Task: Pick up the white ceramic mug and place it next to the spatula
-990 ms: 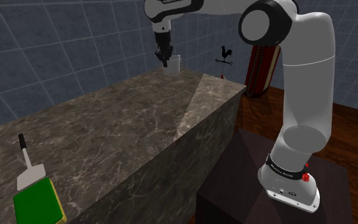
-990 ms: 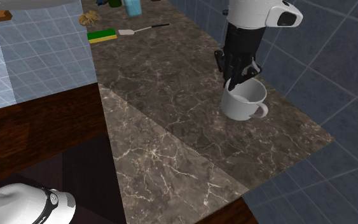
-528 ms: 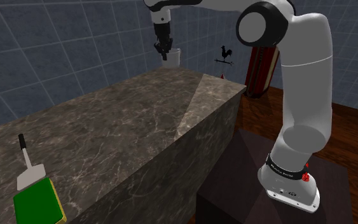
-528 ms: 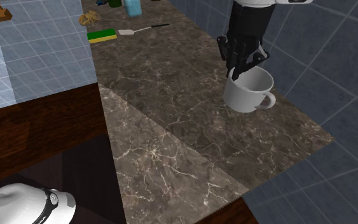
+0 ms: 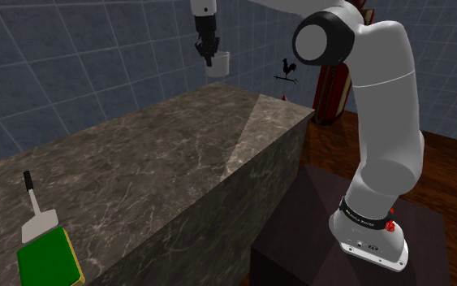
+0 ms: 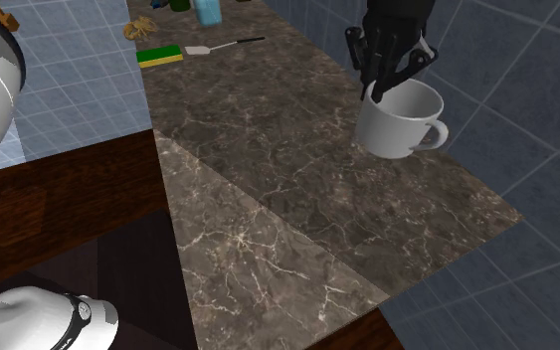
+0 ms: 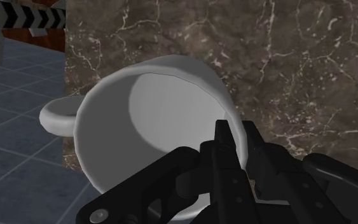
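Above the far end of the counter (image 5: 153, 162), I have the gripper (image 6: 387, 85) clamped on the rim of the mug (image 6: 399, 124), which hangs clear of the counter. The spatula (image 5: 33, 213) lies at the near end.

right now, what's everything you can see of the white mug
The mug is plain white and smooth, with one loop handle and an empty inside. It hangs roughly upright, mouth up, clear above the dark marbled counter. The gripper is shut on its rim wall, one finger inside and one outside, across from the handle. Nothing else touches it.
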`<state>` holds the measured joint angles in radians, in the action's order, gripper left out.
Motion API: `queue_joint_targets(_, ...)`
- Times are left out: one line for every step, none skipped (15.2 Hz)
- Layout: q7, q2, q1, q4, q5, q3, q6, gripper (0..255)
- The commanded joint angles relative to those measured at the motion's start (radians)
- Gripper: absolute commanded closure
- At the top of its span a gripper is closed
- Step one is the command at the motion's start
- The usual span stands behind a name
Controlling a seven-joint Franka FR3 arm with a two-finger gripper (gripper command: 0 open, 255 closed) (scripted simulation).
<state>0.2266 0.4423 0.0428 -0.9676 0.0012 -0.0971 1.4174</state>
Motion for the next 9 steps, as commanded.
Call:
queue_joint_targets(0.002, 0.025, 0.003, 0.068, 0.002, 0.0, -0.044, 255)
queue_joint_targets(0.002, 0.041, 0.005, 0.11, 0.004, 0.0, -0.069, 255)
queue_joint_targets(0.003, 0.061, 0.008, 0.157, 0.005, 0.0, -0.096, 255)
queue_joint_targets(0.004, 0.075, 0.009, 0.188, 0.006, 0.0, -0.114, 255)
queue_joint_targets(-0.016, 0.028, -0.012, 0.109, 0.0, 0.004, -0.081, 255)
queue_joint_targets(-0.037, -0.009, -0.031, 0.045, -0.005, 0.008, -0.056, 255)
queue_joint_targets(-0.058, -0.041, -0.05, -0.009, -0.009, 0.013, -0.035, 255)
queue_joint_targets(-0.079, -0.069, -0.067, -0.056, -0.014, 0.018, -0.017, 255)
queue_joint_targets(-0.101, -0.094, -0.084, -0.097, -0.018, 0.024, -0.001, 255)
